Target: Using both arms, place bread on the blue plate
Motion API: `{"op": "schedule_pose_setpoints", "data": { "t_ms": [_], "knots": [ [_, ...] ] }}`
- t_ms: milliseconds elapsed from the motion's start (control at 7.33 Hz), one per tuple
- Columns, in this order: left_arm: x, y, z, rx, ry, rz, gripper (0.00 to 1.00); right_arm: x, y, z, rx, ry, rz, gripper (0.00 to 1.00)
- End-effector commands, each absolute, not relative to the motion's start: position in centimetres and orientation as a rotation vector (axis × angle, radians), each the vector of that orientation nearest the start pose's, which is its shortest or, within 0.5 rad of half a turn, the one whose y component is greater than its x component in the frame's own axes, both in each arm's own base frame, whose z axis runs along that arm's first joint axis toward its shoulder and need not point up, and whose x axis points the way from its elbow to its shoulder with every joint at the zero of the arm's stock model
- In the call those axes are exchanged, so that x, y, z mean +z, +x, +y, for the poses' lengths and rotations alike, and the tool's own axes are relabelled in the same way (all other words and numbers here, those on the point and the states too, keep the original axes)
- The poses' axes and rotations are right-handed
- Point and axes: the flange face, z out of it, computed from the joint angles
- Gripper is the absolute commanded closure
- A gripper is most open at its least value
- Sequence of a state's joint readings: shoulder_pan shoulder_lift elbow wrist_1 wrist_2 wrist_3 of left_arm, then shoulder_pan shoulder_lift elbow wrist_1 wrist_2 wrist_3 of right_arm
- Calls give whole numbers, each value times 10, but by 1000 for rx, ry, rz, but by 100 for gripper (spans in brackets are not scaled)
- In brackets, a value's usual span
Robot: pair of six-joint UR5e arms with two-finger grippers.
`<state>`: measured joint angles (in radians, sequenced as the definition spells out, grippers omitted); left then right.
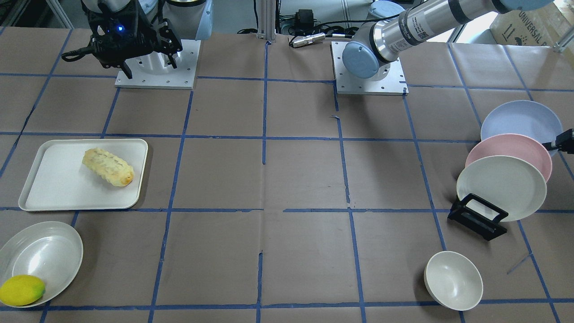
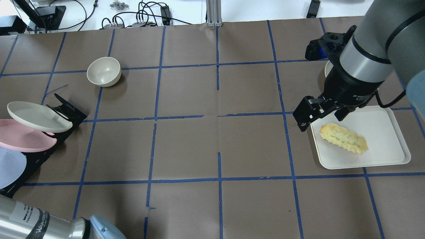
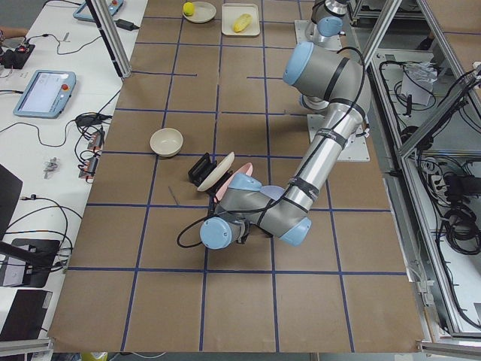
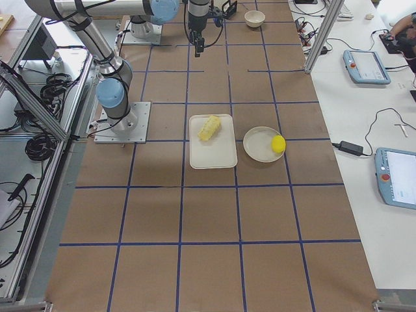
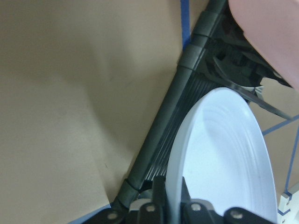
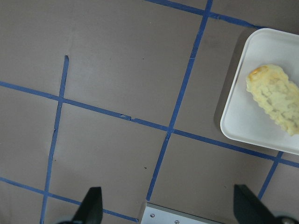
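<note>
Bread (image 1: 108,167): pale yellow, bumpy and ridged, browner at one end. Lies aslant on the white tray (image 1: 58,188), right side of the table, untouched. Right gripper (image 2: 320,121) raised well clear, fingers spread, empty. Far left: blue plate (image 1: 520,119) on edge in the black rack (image 1: 477,217), rim pinched between the left gripper's (image 5: 172,193) fingers. Looks like the opening step, fetching the plate. Calls next for lifting it free without dragging the pink plate (image 1: 506,150).

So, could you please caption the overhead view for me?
Open right gripper near bread on tray; blue plate racked left.
</note>
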<state>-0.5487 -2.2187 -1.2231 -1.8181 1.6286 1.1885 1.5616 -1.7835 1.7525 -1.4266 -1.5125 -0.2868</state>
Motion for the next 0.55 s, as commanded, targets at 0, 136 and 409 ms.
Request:
{"op": "schedule_pose_setpoints", "data": {
  "t_ms": [0, 136, 409],
  "knots": [
    [276, 498, -437, 549, 288, 3568, 85, 480, 136, -391, 159, -419, 3034, 0],
    [301, 485, -426, 553, 281, 3575, 85, 480, 136, -391, 159, -419, 3034, 0],
    [334, 450, -407, 555, 252, 3572, 85, 480, 136, -391, 159, -419, 3034, 0]
  ]
}}
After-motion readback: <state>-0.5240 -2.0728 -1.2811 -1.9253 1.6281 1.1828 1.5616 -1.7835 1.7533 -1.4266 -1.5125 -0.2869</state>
